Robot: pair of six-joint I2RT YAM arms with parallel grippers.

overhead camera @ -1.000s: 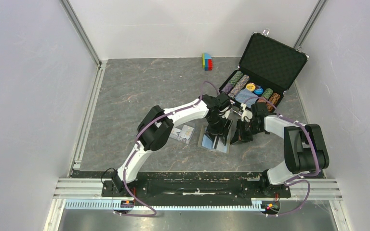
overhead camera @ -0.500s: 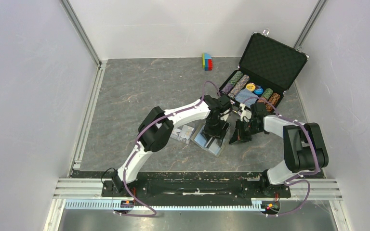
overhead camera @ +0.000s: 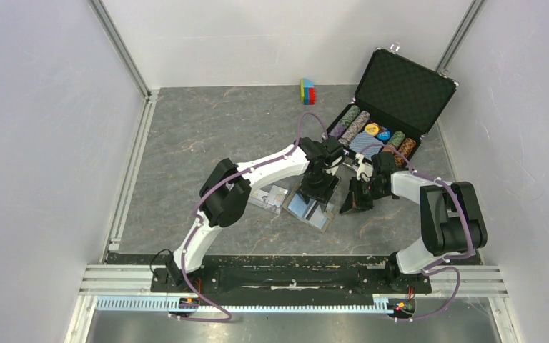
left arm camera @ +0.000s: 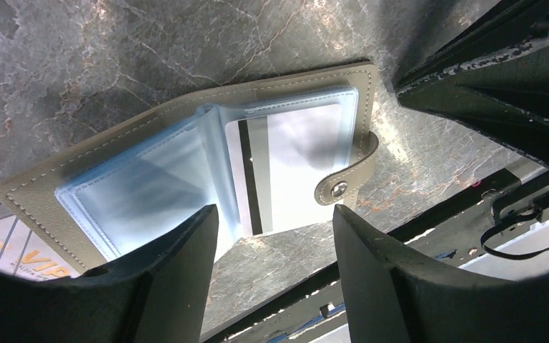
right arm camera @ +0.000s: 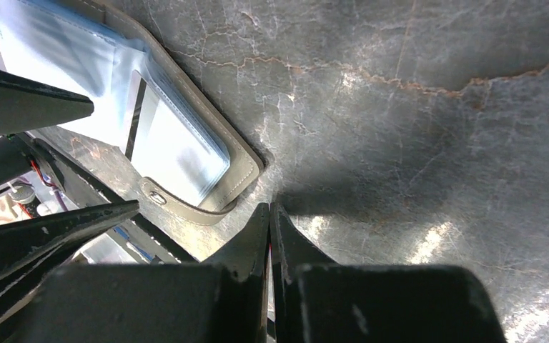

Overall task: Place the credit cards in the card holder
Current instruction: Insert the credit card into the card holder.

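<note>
The taupe card holder [overhead camera: 310, 208] lies open on the table, blue-lined sleeves up, snap tab loose. It also shows in the left wrist view [left arm camera: 36, 196] and the right wrist view [right arm camera: 246, 168]. A whitish credit card [left arm camera: 297, 161] with a dark stripe sits in its right-hand sleeve, also seen from the right wrist [right arm camera: 168, 143]. My left gripper [left arm camera: 275, 214] is open and empty, just above the holder [overhead camera: 319, 187]. My right gripper [right arm camera: 269, 209] is shut, its tip just right of the holder's edge [overhead camera: 349, 203]. Another card with orange print [left arm camera: 11, 246] lies left of the holder.
A clear case with printed cards [overhead camera: 271, 197] lies left of the holder. The black chip briefcase [overhead camera: 389, 107] stands open at the back right with chips and a blue patterned deck [overhead camera: 364, 143]. A coloured block [overhead camera: 307, 91] is at the back wall.
The card holder has slid and turned a little to the left, and my left gripper has moved left with it. The right gripper has barely moved.
</note>
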